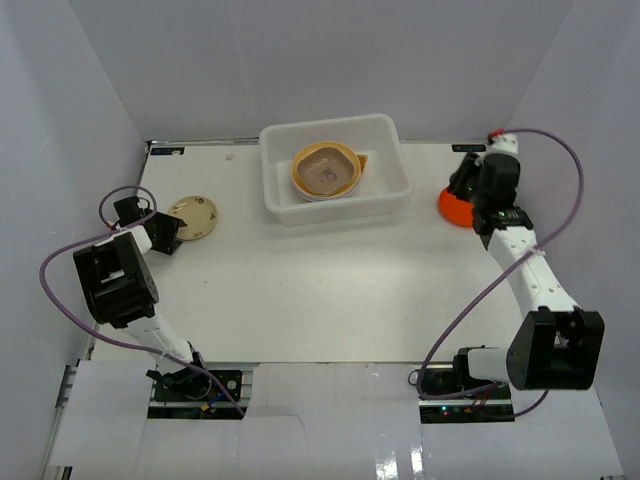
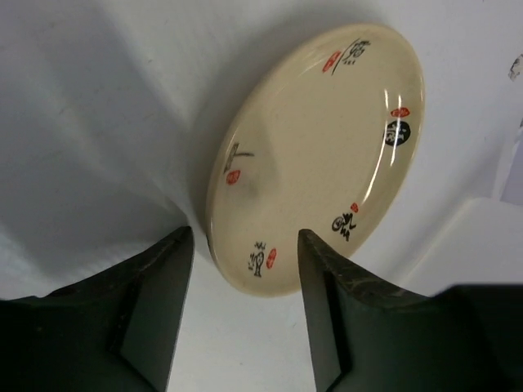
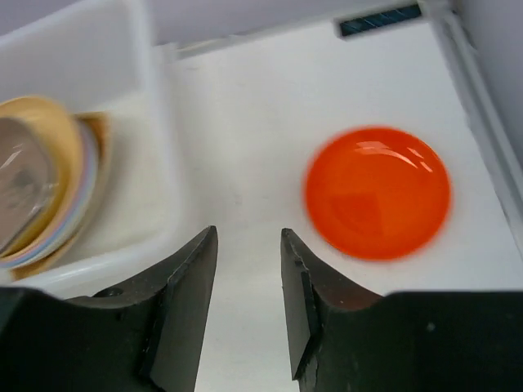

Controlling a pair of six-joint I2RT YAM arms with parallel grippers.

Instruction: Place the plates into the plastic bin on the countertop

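A cream plate [image 1: 193,218] with black and red marks lies on the countertop [image 1: 330,290] at the left. My left gripper [image 1: 170,230] is open right at its near rim. In the left wrist view the cream plate [image 2: 319,155] has its near edge between the spread tips of the left gripper [image 2: 245,241], without visible contact. An orange plate [image 1: 448,208] lies at the right. My right gripper [image 1: 460,188] hovers over its left side, open and empty. In the right wrist view the orange plate [image 3: 377,192] lies right of the right gripper [image 3: 249,237]. The plastic bin [image 1: 283,205] holds a stack of plates [image 1: 325,170].
The plastic bin's wall [image 3: 155,90] stands just left of my right gripper, with the stacked plates [image 3: 57,188] inside. Enclosure walls close in the countertop on the left, back and right. A black label [image 3: 380,20] marks the far right corner.
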